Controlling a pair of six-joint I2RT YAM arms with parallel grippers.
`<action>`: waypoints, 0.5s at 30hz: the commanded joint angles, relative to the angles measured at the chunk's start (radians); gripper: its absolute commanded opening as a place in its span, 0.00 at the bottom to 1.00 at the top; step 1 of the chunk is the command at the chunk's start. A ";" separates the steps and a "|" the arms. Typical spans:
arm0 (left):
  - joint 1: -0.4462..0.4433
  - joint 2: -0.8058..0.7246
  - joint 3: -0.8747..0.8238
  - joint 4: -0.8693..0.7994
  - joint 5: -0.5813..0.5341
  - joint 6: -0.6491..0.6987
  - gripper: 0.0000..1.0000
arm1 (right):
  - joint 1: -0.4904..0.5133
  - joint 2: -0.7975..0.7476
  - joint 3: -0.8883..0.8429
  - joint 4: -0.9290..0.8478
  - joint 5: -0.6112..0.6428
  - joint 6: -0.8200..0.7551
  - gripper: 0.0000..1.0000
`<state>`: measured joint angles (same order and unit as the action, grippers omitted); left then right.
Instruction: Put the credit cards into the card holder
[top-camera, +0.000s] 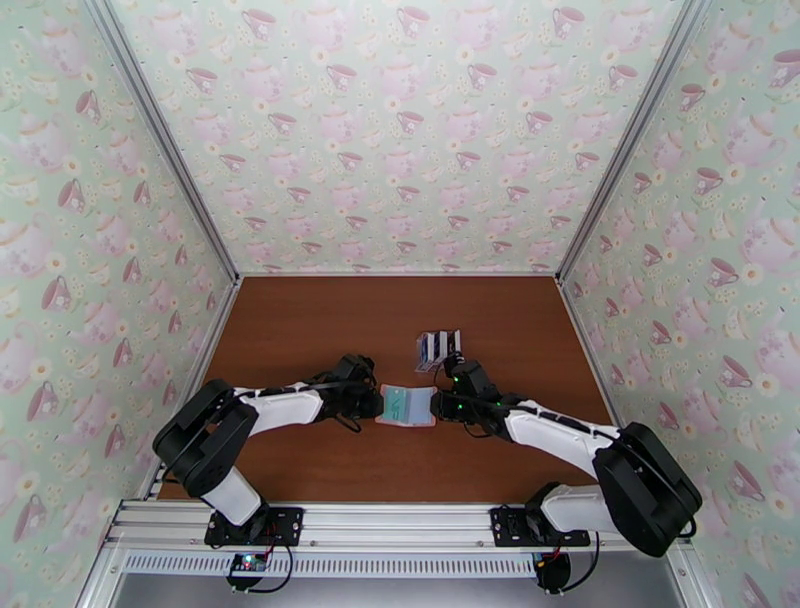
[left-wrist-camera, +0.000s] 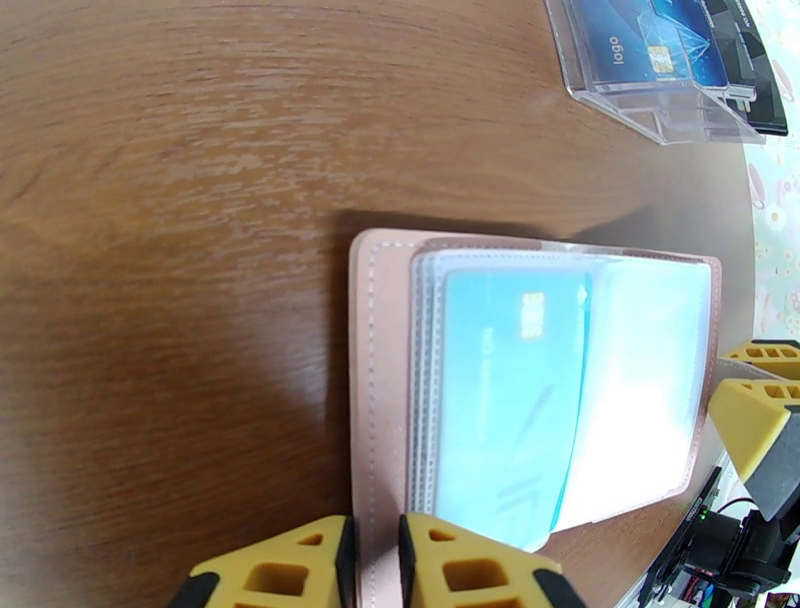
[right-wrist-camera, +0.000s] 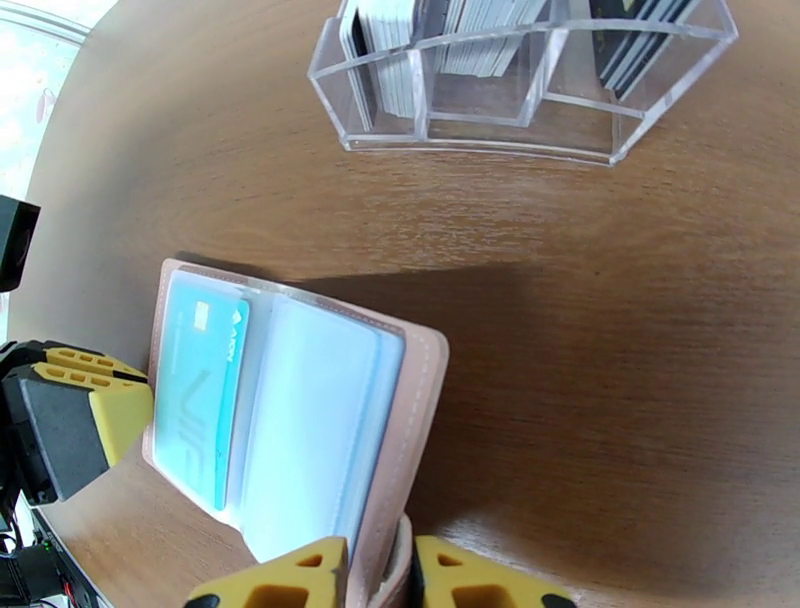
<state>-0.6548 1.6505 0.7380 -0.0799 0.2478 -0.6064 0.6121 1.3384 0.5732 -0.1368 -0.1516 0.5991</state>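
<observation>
Where the brown surface (top-camera: 300, 330) lies between both arms, I see the pink card holder (top-camera: 408, 405) spread open flat, my left fingers (left-wrist-camera: 280, 575) pinching its left cover edge and my right fingers (right-wrist-camera: 280, 580) pinching its right edge; one teal card (left-wrist-camera: 500, 400) sits in a pocket.

Pink card holder (left-wrist-camera: 380, 400) with pale blue-grey pockets, teal card (left-wrist-camera: 500, 400) inside. My left fingers (left-wrist-camera: 470, 570) yellow. Brown woodgrain table (left-wrist-camera: 180, 250). Mint walls (top-camera: 400, 130), pink teacup print. Clear rack (right-wrist-camera: 480, 138), black and white cards (right-wrist-camera: 385, 40).
</observation>
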 joint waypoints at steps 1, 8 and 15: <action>0.001 0.044 0.003 0.003 -0.006 0.005 0.20 | 0.002 -0.021 0.020 -0.017 -0.035 0.016 0.25; 0.003 0.046 0.003 0.012 0.002 0.004 0.20 | 0.003 -0.033 0.050 -0.022 -0.060 0.025 0.25; 0.001 0.048 0.006 0.019 0.002 0.002 0.20 | 0.003 -0.024 0.090 -0.023 -0.084 0.030 0.24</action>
<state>-0.6552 1.6573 0.7380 -0.0616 0.2508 -0.6064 0.6128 1.3239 0.6254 -0.1509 -0.2066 0.6174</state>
